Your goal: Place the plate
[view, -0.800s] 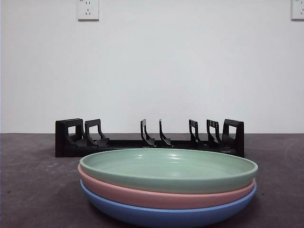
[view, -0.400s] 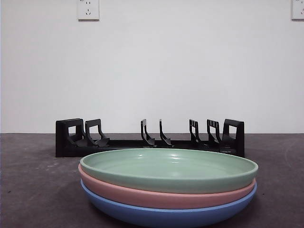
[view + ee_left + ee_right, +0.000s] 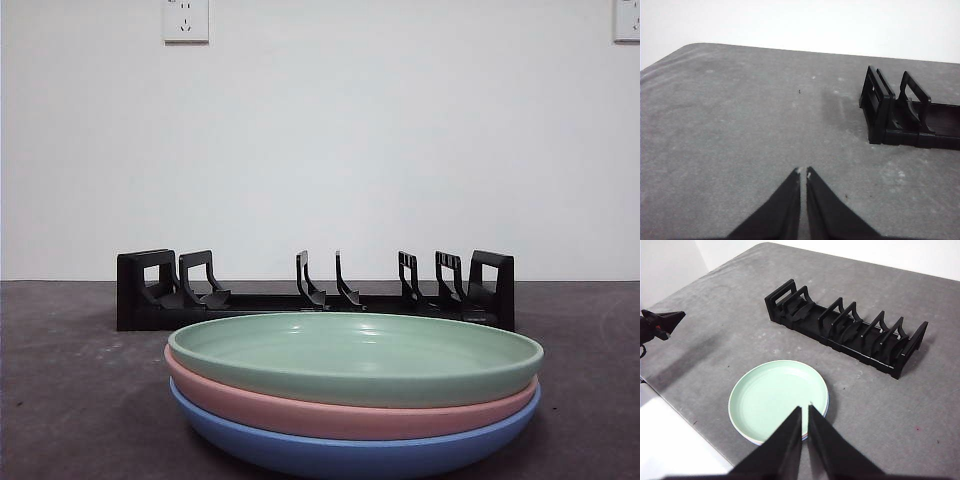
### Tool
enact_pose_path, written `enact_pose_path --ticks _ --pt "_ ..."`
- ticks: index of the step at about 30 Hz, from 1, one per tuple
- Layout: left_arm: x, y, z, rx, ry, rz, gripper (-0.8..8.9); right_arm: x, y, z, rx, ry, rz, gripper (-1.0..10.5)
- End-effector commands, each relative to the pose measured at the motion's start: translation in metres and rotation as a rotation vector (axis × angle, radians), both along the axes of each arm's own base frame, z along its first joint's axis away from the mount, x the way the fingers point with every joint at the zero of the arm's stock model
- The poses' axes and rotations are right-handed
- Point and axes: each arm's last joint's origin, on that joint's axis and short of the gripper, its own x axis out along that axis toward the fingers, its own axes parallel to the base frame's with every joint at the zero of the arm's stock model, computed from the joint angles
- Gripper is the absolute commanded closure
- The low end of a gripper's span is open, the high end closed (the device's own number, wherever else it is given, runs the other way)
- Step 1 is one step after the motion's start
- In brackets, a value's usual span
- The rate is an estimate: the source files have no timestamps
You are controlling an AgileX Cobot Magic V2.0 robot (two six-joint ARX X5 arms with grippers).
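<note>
A green plate (image 3: 355,355) lies on top of a pink plate (image 3: 350,412) and a blue plate (image 3: 355,452), stacked near the table's front. The green plate also shows in the right wrist view (image 3: 777,397). A black slotted dish rack (image 3: 315,292) stands behind the stack and holds nothing; it shows in the right wrist view (image 3: 847,332) and one end of it in the left wrist view (image 3: 902,112). My right gripper (image 3: 804,409) is shut and empty, high above the plates. My left gripper (image 3: 803,171) is shut and empty above bare table, off the rack's end.
The grey table (image 3: 70,380) ends at a white wall with two sockets (image 3: 186,20). The table's front edge shows in the right wrist view (image 3: 700,427). The left gripper's tip (image 3: 662,322) shows in the right wrist view, away from the plates.
</note>
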Motion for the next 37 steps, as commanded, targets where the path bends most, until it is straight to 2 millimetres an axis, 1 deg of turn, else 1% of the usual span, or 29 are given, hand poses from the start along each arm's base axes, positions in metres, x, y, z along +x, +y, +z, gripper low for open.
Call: enact_pose_path --ticks 1,7,9,11,14,17,19,21,24,28,30,33,37 --pt "0.001 0.000 -0.007 -0.004 0.023 0.007 7.94 0.000 0.000 0.004 0.019 -0.007 0.005 9.3" --pt "0.001 0.000 -0.007 -0.004 0.023 0.007 7.95 0.001 0.001 0.003 0.019 -0.007 0.004 9.3" --pt "0.001 0.000 -0.007 -0.004 0.023 0.007 7.95 0.002 0.001 0.001 0.007 -0.005 -0.039 9.3" --pt "0.001 0.000 -0.007 -0.004 0.023 0.007 7.95 0.005 0.005 -0.002 0.014 -0.001 -0.074 9.3" --pt "0.001 0.000 -0.007 -0.004 0.022 0.007 7.95 0.017 0.013 -0.015 0.040 -0.019 -0.181 9.3" --pt "0.001 0.000 -0.007 -0.004 0.022 0.007 7.94 0.035 0.019 -0.035 0.088 -0.089 -0.320 9.3" --pt "0.001 0.000 -0.007 -0.004 0.022 0.007 7.94 0.050 0.020 -0.053 0.070 -0.174 -0.425 9.3" --pt "0.001 0.000 -0.007 -0.004 0.022 0.007 7.95 0.061 0.017 -0.074 0.036 -0.220 -0.511 9.3" --pt "0.001 0.000 -0.007 -0.004 0.022 0.007 7.95 0.073 0.010 -0.107 0.031 -0.230 -0.606 9.3" --pt "0.001 0.000 -0.007 -0.004 0.022 0.007 7.95 0.079 -0.001 -0.148 0.023 -0.244 -0.705 9.3" --pt "0.001 0.000 -0.007 -0.004 0.022 0.007 7.94 0.080 -0.005 -0.162 0.009 -0.263 -0.728 9.3" --pt "0.001 0.000 -0.007 -0.004 0.022 0.007 7.94 0.080 -0.008 -0.179 -0.019 -0.312 -0.757 9.3" --pt "0.001 0.000 -0.007 -0.004 0.022 0.007 7.95 0.081 -0.009 -0.195 -0.036 -0.362 -0.763 9.3"
